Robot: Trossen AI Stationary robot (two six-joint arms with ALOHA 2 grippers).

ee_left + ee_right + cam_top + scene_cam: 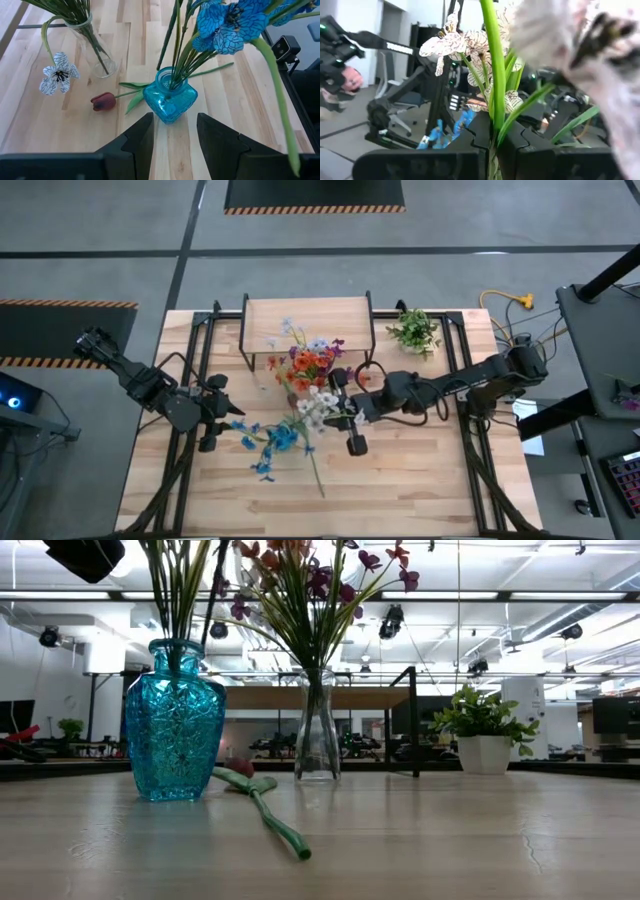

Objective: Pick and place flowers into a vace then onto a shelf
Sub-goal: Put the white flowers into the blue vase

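Observation:
A blue glass vase (pixel 170 101) with blue flowers (pixel 275 440) stands on the table, just ahead of my left gripper (pixel 175 122). That gripper is open, with nothing between its fingers. My right gripper (pixel 340 408) is shut on a bunch of white flowers (pixel 318 408) held above mid-table. A clear vase (pixel 318 735) with orange and purple flowers (pixel 310 363) stands in front of the shelf (pixel 308 318). A red tulip (pixel 103 101) lies flat on the table beside the blue vase, its green stem (pixel 275 820) running toward the near edge. My right gripper pinches the green stems (pixel 495 120) of the white flowers between its two fingers. The fingers come from the table's right, about level and tipped slightly up, lying across the stems. The blooms (pixel 451 44) stick out beyond the fingers, and the bunch is lifted clear of the table.
A potted leafy plant (pixel 415 330) stands at the far right of the table. Black frame rails (pixel 470 440) run along both sides of the tabletop. Bare wood lies along the near edge (pixel 400 490).

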